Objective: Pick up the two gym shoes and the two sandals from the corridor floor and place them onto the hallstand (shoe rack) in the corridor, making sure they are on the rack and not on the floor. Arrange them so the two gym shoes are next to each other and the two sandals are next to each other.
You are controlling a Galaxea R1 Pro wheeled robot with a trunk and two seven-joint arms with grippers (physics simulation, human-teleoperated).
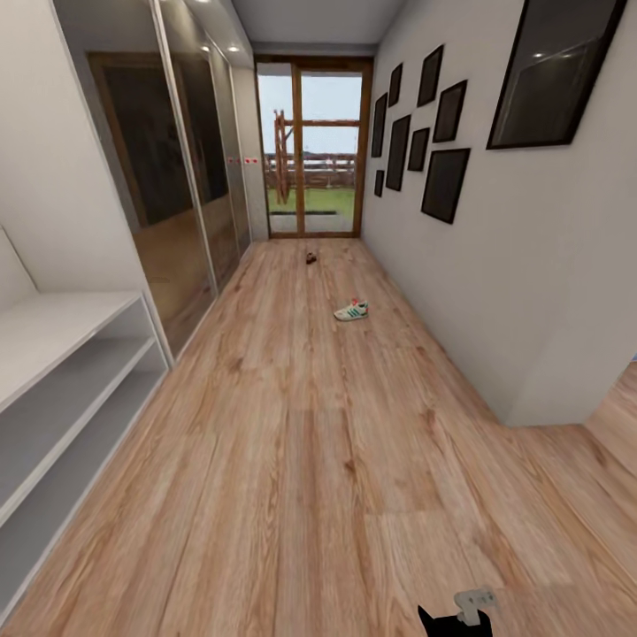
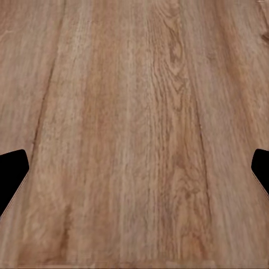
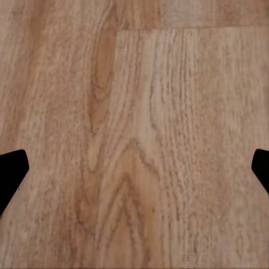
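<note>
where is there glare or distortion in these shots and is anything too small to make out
Head view: ceiling lights glare in the mirrored wardrobe doors, wide-angle lens bends the walls, gym shoe reads clearly, the dark thing farther off is too small to identify. Both wrist views: evenly lit corridor floor, no glare.

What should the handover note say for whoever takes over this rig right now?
Left hand: open, holding nothing, over bare corridor floor.
Right hand: open, holding nothing, also over floor.
One gym shoe lies on the floor partway down the corridor. A small dark item, likely a sandal, lies farther on near the glass door; too small to be sure.
The hallstand stands at the left with its visible shelves bare.
Done: nothing placed yet.
Left: locate the other shoes, then rack all four in pairs.
</note>
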